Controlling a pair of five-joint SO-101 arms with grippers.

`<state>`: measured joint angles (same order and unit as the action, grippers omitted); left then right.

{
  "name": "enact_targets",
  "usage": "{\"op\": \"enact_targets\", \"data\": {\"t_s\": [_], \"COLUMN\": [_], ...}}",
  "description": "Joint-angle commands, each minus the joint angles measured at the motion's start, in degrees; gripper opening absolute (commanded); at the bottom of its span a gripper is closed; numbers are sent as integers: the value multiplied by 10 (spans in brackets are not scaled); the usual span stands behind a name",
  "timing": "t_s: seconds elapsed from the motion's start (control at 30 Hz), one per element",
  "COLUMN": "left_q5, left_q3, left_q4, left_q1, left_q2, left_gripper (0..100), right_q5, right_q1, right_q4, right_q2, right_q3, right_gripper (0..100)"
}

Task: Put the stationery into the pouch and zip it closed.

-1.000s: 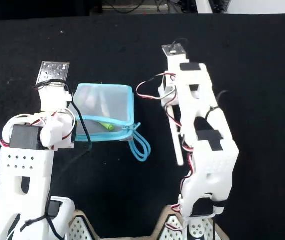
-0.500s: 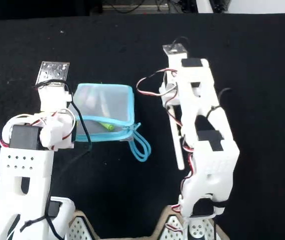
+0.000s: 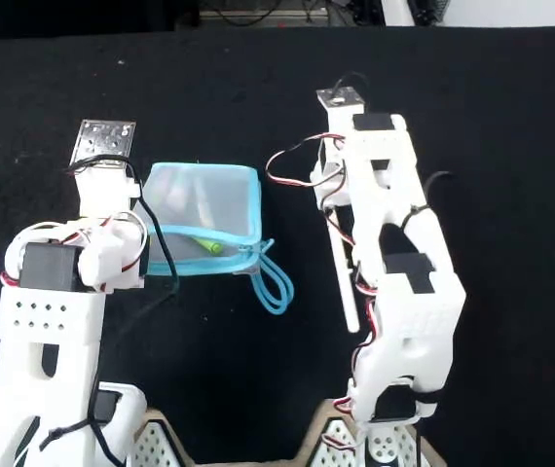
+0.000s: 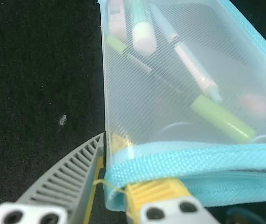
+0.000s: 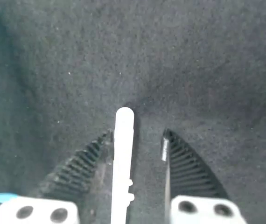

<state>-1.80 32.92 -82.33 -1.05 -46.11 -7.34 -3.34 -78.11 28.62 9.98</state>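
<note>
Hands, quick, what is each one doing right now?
Left hand: closed on the pouch corner.
Right hand: white pen in it, grip cannot be told.

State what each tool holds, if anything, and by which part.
Left tool: the pouch, by one zip-edge corner. Right tool: open; a white stick lies between its fingers, apparently ungripped.

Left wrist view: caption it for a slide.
Gripper pinching the corner of a mesh pouch holding pens.

You are at a robotics lab bench: a table (image 3: 511, 146) under black cloth, white printed arms (image 3: 404, 292) with bare wires, loose cables (image 3: 258, 14) at the frame's top edge.
</note>
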Motion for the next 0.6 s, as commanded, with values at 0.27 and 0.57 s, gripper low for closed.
{"op": "enact_targets", "data": {"t_s": [0.27, 0.57], "left_q5": [-3, -3], "left_q3": [9, 9], "left_q4": [4, 4], "left_q1": [0, 0], "left_q2": [4, 4], "left_gripper": [30, 30], "right_q5": [-22, -18], "right_q1": [-14, 22], "right_q4": [-5, -76], "right_q2": [106, 100], "right_q3": [110, 178], "right_gripper": [155, 10]}}
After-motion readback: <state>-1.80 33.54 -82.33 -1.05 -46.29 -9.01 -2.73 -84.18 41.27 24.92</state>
